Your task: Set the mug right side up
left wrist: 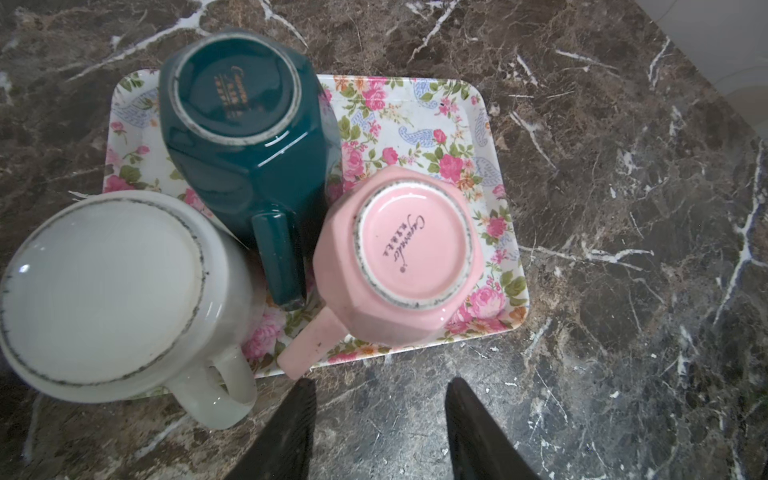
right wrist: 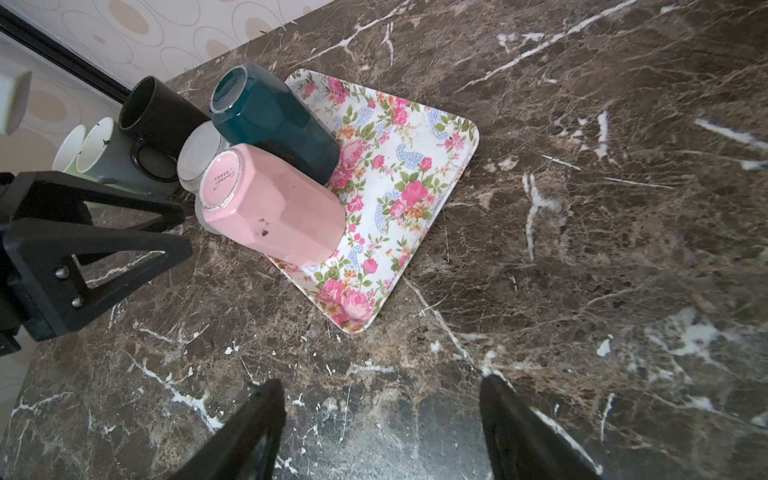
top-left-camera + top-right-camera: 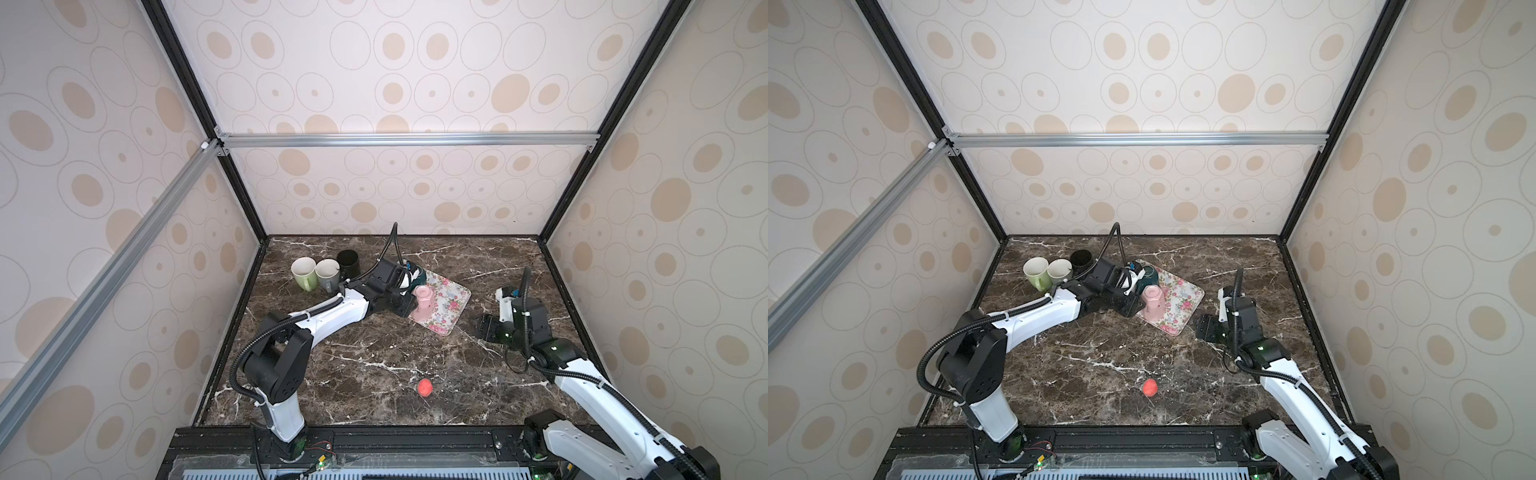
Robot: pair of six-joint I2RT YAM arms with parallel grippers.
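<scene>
Mug (image 1: 411,257), pink, upside down on tray (image 1: 436,112)

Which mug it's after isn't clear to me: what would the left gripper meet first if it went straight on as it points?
Probably the pink mug, near its handle: it stands upside down on the tray just ahead of the left gripper. Depth is uncertain.

Marble table (image 3: 374,399) bears floral tray (image 3: 453,307), three upright mugs (image 3: 327,272), red ball (image 3: 425,387).
</scene>
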